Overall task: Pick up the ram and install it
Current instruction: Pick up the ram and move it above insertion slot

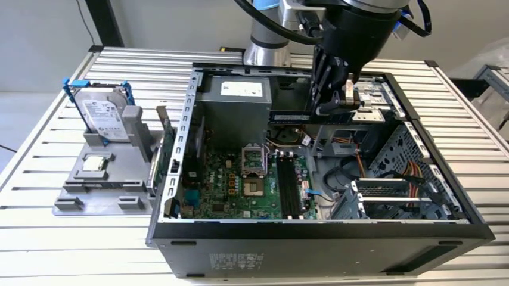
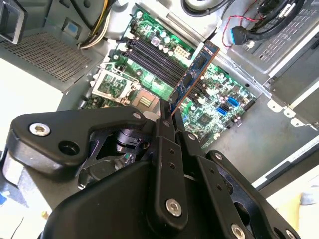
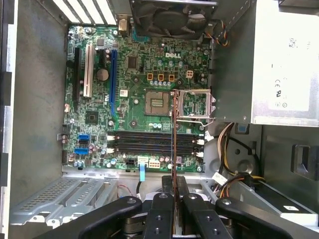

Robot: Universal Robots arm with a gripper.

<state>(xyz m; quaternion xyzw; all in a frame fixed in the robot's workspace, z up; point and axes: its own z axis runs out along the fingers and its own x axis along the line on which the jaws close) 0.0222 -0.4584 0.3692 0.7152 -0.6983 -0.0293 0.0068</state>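
At the slatted table's [image 1: 47,149] left edge, a grey stand [image 1: 104,179] holds a hard drive [image 1: 106,119] upright. The open computer case [image 1: 318,238] sits mid-table, with its motherboard [image 1: 238,185] and black memory slots [image 1: 288,187] exposed. Over the case's far side the gripper [image 1: 334,104] is clamped on the ram [image 1: 290,116], held in the air clear of the slots.

Hand [image 2: 167,115]: black, matt, smooth; shiny metal screw heads. Ram [image 2: 195,69]: thin circuit board, semi-gloss, coppery edge. Motherboard [image 3: 129,89]: glossy green board. Memory slots [image 3: 149,142]: black plastic. Computer case [image 1: 318,253]: dull grey sheet metal. Counter [image 1: 47,250]: ribbed bare metal, satin sheen. Hard drive [image 1: 104,116]: bright silver metal; blue plastic frame [image 1: 73,84]. Holder [image 1: 95,179]: matt grey plastic.
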